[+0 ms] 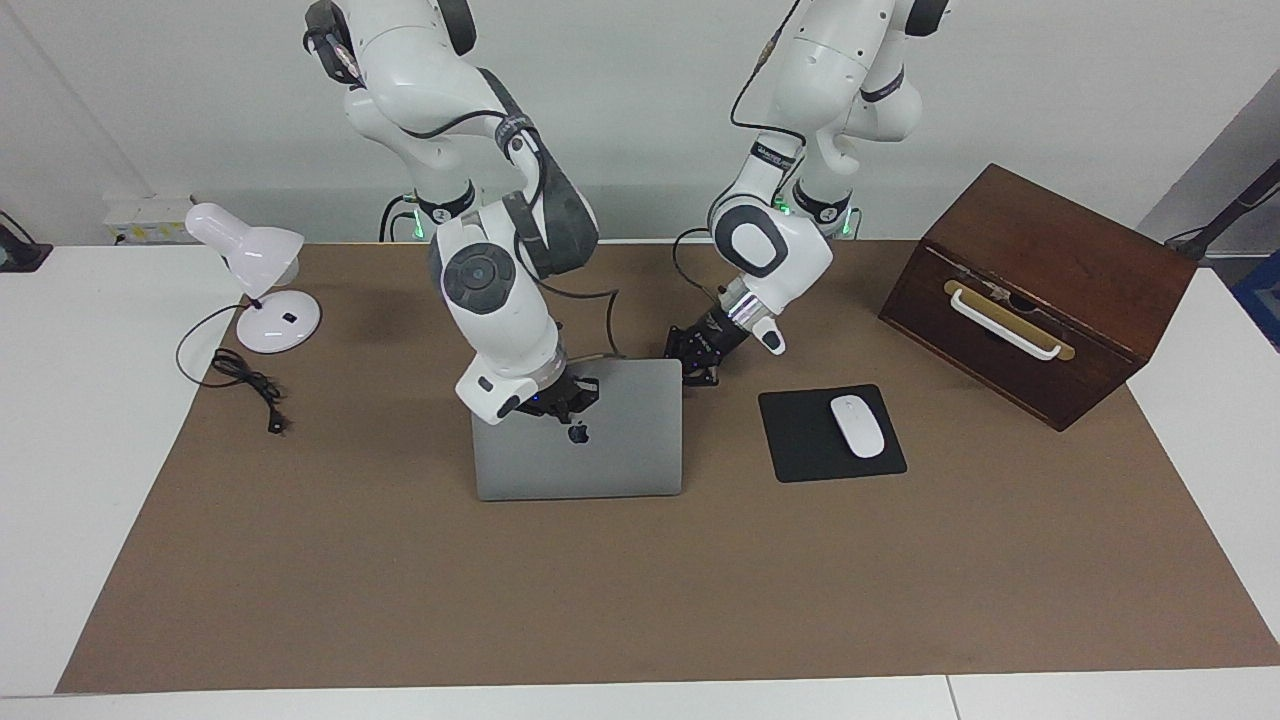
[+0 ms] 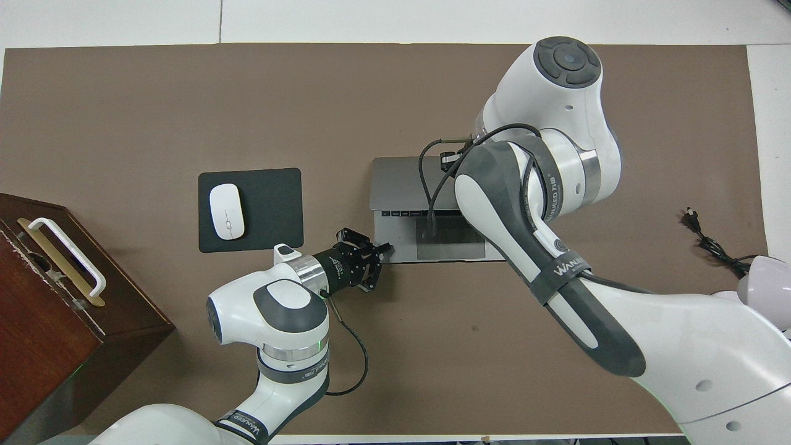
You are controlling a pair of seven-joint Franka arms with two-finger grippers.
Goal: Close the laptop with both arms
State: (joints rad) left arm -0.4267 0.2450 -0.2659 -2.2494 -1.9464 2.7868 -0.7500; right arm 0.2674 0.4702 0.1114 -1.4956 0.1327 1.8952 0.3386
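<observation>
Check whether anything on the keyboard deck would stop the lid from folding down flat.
The left gripper's fingertip blocks it. The overhead view shows the laptop lid tilted over a deck otherwise bare where it shows, though the right arm hides part. The right gripper is at the middle of the lid's outer face; the left gripper, shut, is at the deck's corner, in the lid's path.

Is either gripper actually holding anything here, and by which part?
Nothing is held. The shut right gripper is at the middle of the laptop lid's outer face; the shut left gripper is at its base's corner.

A white table [image 1: 60, 450] carries a brown mat [image 1: 640, 580] with laptop [image 1: 600, 450], mouse pad [image 1: 800, 445], wooden box [image 1: 1050, 270] and lamp [image 1: 270, 310].
</observation>
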